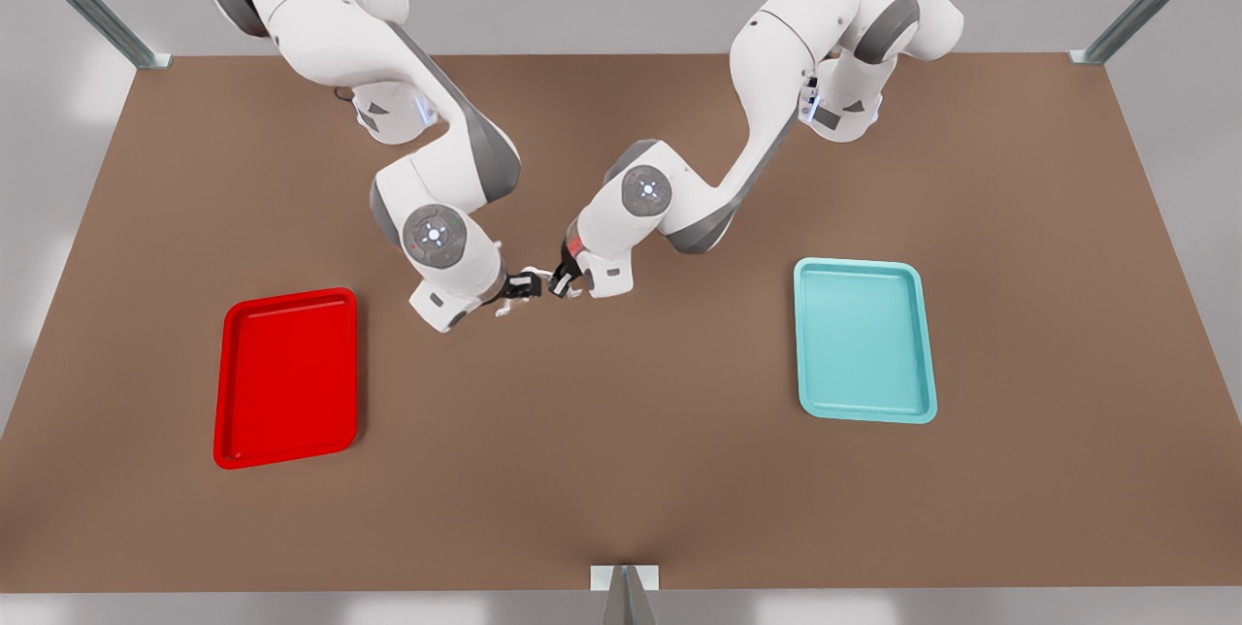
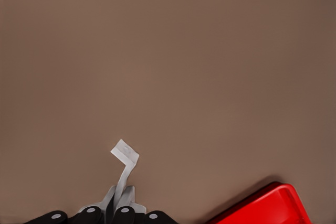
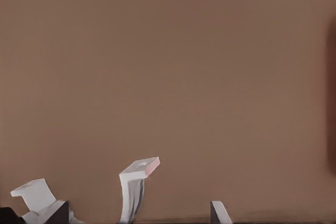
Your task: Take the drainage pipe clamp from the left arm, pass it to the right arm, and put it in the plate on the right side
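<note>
The left gripper was clenched on the drainage pipe clamp. In the left wrist view, its black fingers pressed together on the lower part of the white strap. The right gripper was spread wide. In the right wrist view, one finger stood well to one side of the strap and the other finger to the opposite side. Neither finger touched the strap, so that claw held nothing.

The clamp was a thin white strip that bent upward from the left gripper's fingers and ended in a small, flat, square foot turned outward. It hung in the air above the brown table, near the middle of the scene, between the two grippers.

In the front view, the two grippers met tip to tip. The left arm came down from the far side on the front view's left. It was folded at the elbow, with its wrist low and its gripper pointing toward the front view's right. The right arm came down from the far side on the front view's right. It was bent the same way, and its gripper pointed toward the front view's left.

The red plate lay on the table toward the front view's left, nearer than the grippers and well apart from them. A light teal tray lay on the front view's right.
</note>
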`<state>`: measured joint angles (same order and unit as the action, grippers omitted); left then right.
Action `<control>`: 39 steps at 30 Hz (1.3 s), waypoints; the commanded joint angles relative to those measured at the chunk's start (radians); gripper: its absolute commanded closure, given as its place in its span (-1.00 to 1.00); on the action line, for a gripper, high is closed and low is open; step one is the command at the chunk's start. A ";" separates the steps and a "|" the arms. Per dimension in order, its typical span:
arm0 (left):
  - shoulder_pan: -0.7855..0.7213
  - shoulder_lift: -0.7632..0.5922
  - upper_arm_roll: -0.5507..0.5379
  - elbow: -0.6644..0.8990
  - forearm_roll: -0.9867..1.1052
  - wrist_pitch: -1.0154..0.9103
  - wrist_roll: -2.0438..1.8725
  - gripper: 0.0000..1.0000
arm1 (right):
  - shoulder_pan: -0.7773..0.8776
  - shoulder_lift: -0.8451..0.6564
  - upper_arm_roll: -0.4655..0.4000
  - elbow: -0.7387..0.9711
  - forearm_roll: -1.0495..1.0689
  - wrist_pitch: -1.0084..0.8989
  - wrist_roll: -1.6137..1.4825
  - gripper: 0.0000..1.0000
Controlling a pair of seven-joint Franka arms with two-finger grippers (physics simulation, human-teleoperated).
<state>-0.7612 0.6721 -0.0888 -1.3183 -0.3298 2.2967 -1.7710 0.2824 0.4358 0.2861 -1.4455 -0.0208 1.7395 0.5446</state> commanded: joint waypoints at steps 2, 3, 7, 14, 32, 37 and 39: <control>0.003 0.000 0.000 0.001 0.000 0.010 -0.148 0.57 | -0.003 -0.012 0.005 -0.030 -0.002 0.017 0.548 -1.00; 0.005 0.000 0.001 0.001 0.000 0.010 -0.146 0.57 | -0.005 -0.014 0.005 -0.038 -0.002 0.017 0.561 -1.00; 0.006 -0.002 0.006 0.001 0.000 0.010 -0.148 0.57 | -0.006 -0.015 0.005 -0.067 -0.002 0.015 0.584 -1.00; 0.006 -0.002 0.006 0.001 0.000 0.010 -0.156 0.57 | 0.014 0.024 0.016 -0.065 -0.011 0.038 0.594 0.05; 0.104 -0.152 0.003 0.010 0.003 -0.209 -0.122 -1.00 | -0.190 -0.003 0.056 -0.098 -0.053 0.046 0.430 0.57; 0.520 -0.204 0.050 0.010 -0.031 -0.609 0.689 -1.00 | -0.546 -0.015 0.150 -0.202 -0.056 0.052 -0.011 0.57; 0.652 -0.203 0.069 0.010 0.003 -0.617 1.093 -1.00 | -0.631 -0.008 0.150 -0.233 -0.068 0.098 -0.141 0.57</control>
<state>-0.1452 0.4721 -0.0283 -1.3091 -0.3346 1.8873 -1.6518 -0.3256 0.4285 0.4335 -1.6733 -0.0791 1.8091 0.8709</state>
